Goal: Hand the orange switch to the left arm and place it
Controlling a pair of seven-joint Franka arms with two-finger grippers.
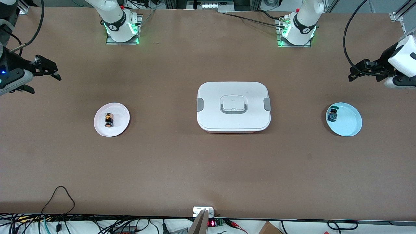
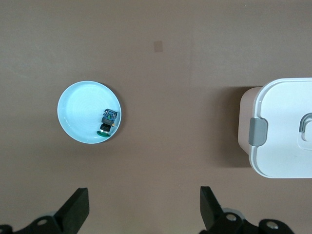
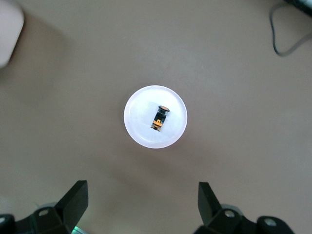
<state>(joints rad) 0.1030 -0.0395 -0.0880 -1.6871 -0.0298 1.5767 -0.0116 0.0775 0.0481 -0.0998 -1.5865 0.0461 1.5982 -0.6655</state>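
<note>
two white arms reach in from bases at the top of the front view, and each hand hangs in the air at an outer edge of the frame. the right hand (image 1: pixel 48 70) shows at the middle left edge of the front view, over bare table (image 1: pixel 208 169) at the right arm's end, its black fingers (image 3: pixel 75 200) spread wide with nothing between them. the left hand (image 1: pixel 359 70) shows at the middle right edge, over bare table at the left arm's end, its fingers (image 2: pixel 209 207) likewise spread and holding nothing.

the orange switch (image 1: pixel 108 120) lies on its side on a small pink plate (image 1: pixel 120 125) in the left half of the front view, a little below the frame's middle height. in the right wrist view the switch (image 3: pixel 160 117) sits near the middle of that plate (image 3: pixel 141 126), at the centre of the frame.

the box (image 1: pixel 233 106), white with grey side clips and a recessed lid handle, stands at the centre of the front view, well apart from both plates.

a light-blue plate (image 1: pixel 349 125) lies in the right half of the front view, level with the pink one. a small black part with a green cap (image 1: pixel 332 114) rests inside it against the rim, on the side toward the box.
</note>
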